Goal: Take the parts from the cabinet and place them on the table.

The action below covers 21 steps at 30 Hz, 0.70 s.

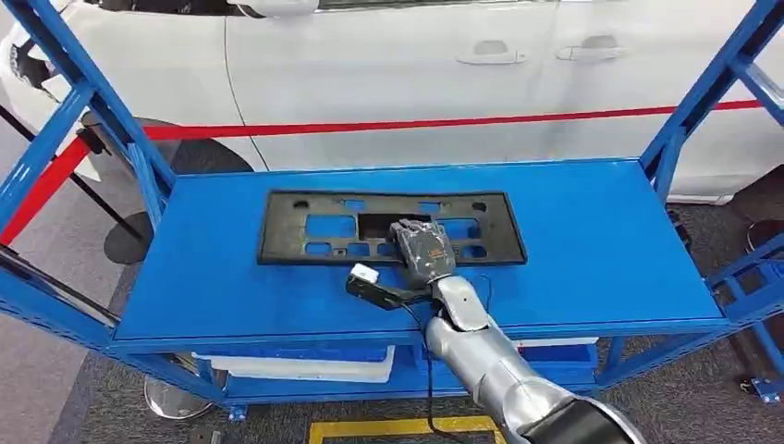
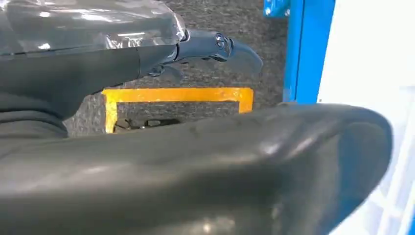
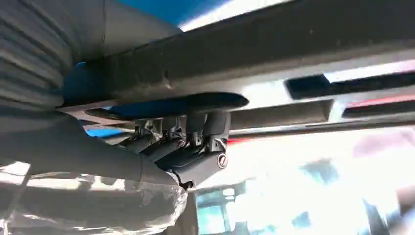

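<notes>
From the head view I saw the right hand (image 1: 424,250) resting on the black plate (image 1: 388,228), which lay flat on the blue shelf (image 1: 592,250). At the right wrist, its fingers (image 3: 195,128) curled around the plate's edge (image 3: 274,44), gripping it. The left hand (image 2: 215,49) hung over the floor, fingers apart, holding nothing.

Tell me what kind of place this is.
Probably a car plant or automotive demo floor: a white car behind a red barrier tape, a blue steel rack, and a black plastic car part under the right hand.
</notes>
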Tool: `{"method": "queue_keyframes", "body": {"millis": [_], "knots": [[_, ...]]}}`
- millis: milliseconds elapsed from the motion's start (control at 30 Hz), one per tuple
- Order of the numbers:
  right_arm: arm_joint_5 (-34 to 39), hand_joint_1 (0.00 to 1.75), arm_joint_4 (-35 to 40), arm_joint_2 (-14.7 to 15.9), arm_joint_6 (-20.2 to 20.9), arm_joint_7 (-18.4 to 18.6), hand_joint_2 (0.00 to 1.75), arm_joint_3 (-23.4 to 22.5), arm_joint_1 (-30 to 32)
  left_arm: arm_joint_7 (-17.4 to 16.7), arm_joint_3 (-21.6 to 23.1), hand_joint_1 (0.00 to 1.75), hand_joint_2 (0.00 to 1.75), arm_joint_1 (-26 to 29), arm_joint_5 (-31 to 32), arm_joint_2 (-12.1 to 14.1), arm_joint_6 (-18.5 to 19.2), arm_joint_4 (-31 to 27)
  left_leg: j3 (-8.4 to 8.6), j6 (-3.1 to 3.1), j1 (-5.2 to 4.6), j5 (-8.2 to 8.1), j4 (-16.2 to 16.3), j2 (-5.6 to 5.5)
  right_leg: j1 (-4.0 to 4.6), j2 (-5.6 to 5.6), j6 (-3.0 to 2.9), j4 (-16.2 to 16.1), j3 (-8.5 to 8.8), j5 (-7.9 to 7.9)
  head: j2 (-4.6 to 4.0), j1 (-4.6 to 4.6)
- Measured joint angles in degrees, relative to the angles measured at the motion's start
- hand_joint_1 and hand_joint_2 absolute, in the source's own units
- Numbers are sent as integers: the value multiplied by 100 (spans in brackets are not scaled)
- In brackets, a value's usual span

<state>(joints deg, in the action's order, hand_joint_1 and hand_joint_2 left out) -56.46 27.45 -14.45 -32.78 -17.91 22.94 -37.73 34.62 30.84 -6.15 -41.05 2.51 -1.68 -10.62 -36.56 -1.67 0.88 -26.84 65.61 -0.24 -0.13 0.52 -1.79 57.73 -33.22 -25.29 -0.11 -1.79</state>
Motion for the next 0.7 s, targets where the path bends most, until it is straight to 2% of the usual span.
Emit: {"method": "queue_keyframes", "body": {"millis": [33, 67, 100, 133, 167, 200, 233, 267, 300, 367, 400, 433, 467, 533, 567, 600, 667, 700], "knots": [[1181, 175, 605, -72, 399, -703, 175, -180, 204, 80, -69, 0, 0, 45, -91, 2, -15, 2, 323, 24, 0, 238, -613, 14, 4, 21, 19, 0, 50, -31, 0, 0], [1885, 175, 1099, -98, 723, -924, 175, -233, 368, 118, -98, 0, 0, 79, -124, 2, -28, 13, 404, 46, -28, 142, -765, 12, 53, 42, 49, 21, 69, -54, 0, -2], [2540, 175, 1677, -111, 1048, -849, 175, -229, 553, 155, -131, 0, 0, 91, -159, 2, -35, 18, 432, 104, -33, 123, -799, -8, 56, 62, 81, 14, 70, -67, 0, 11], [3009, 175, 2151, -122, 1257, -634, 175, -220, 693, 177, -164, 0, 0, 113, -166, 2, -39, 20, 436, 131, -42, 117, -804, -10, 49, 60, 107, 4, 82, -69, 0, 9], [3122, 175, 2480, -135, 1331, -494, 175, -218, 813, 192, -181, 0, 0, 135, -179, 2, -44, 22, 443, 168, -58, 121, -802, -13, 36, 54, 142, -15, 97, -59, 0, 9], [3047, 175, 2789, -138, 1352, -478, 175, -220, 950, 196, -197, 0, 0, 158, -196, 2, -48, 22, 462, 223, -27, 152, -838, -20, 48, 49, 183, -20, 101, -65, 0, 7], [3168, 175, 3016, -124, 1449, -616, 175, -218, 1101, 196, -207, 0, 0, 177, -205, -7, -57, 22, 472, 267, 2, 189, -869, -9, 28, 35, 217, 45, 103, -115, 0, 11], [3521, 175, 3272, -100, 1607, -846, 175, -218, 1297, 201, -218, 0, 0, 194, -225, -4, -70, 22, 457, 295, 1, 197, -875, -18, 32, 21, 257, 277, -9, -317, 0, 20], [4059, 175, 3589, -98, 1821, -1036, 175, -218, 1480, 216, -240, 0, 0, 209, -282, 2, -90, 28, 440, 314, -1, 203, -872, -13, 17, 14, 279, 665, -204, -574, 0, 35], [5435, 175, 4640, -11, 2420, -1207, 175, -216, 2054, 225, -312, 0, 0, 252, -390, 2, -159, 48, 395, 322, -14, 205, -864, -18, -10, 4, 318, 1598, -659, -998, 0, 35], [6037, 175, 5276, 76, 2658, -1269, 175, -213, 2360, 225, -345, 0, 0, 283, -469, 2, -207, 52, 381, 327, -15, 201, -857, -28, -17, 3, 328, 1845, -786, -1036, 0, 35], [6371, 175, 5657, 136, 2791, -1287, 175, -213, 2588, 220, -369, 0, 0, 319, -527, 2, -232, 57, 382, 329, -16, 193, -855, -38, -22, 2, 333, 1806, -776, -944, 0, 37], [6821, 175, 6252, 234, 2948, -1326, 175, -218, 2888, 194, -417, 0, 0, 359, -605, -2, -304, 63, 391, 323, -16, 178, -847, -45, -24, -3, 327, 1457, -622, -690, 0, 37], [7152, 175, 7176, 357, 3051, -1523, 175, -277, 3418, 111, -500, 0, 0, 392, -707, -28, -522, 72, 433, 292, -17, 135, -835, -60, -21, -22, 283, 373, -92, -146, 0, 37], [7169, 175, 7581, 393, 3046, -1659, 175, -333, 3649, 103, -529, 0, 0, 408, -758, -35, -594, 81, 409, 270, -35, 129, -821, -58, -9, -32, 245, 63, 43, -120, 0, 35], [7163, 175, 7822, 413, 3040, -1746, 175, -378, 3861, 105, -568, 0, 0, 399, -806, -39, -619, 85, 394, 247, -67, 122, -767, -63, -3, -33, 215, 39, 20, -89, 0, 28], [7047, 175, 8215, 472, 3062, -1969, 175, -478, 4310, 107, -647, 0, 0, 420, -874, -52, -625, 92, 397, 211, -57, 131, -793, -60, 15, -17, 180, 72, 1, -100, 0, 33], [6951, 175, 8352, 485, 3079, -2082, 175, -506, 4516, 109, -658, 0, 0, 427, -876, -55, -627, 96, 409, 175, -69, 130, -799, -60, 11, -18, 144, 55, 2, -88, 0, 33]]}}
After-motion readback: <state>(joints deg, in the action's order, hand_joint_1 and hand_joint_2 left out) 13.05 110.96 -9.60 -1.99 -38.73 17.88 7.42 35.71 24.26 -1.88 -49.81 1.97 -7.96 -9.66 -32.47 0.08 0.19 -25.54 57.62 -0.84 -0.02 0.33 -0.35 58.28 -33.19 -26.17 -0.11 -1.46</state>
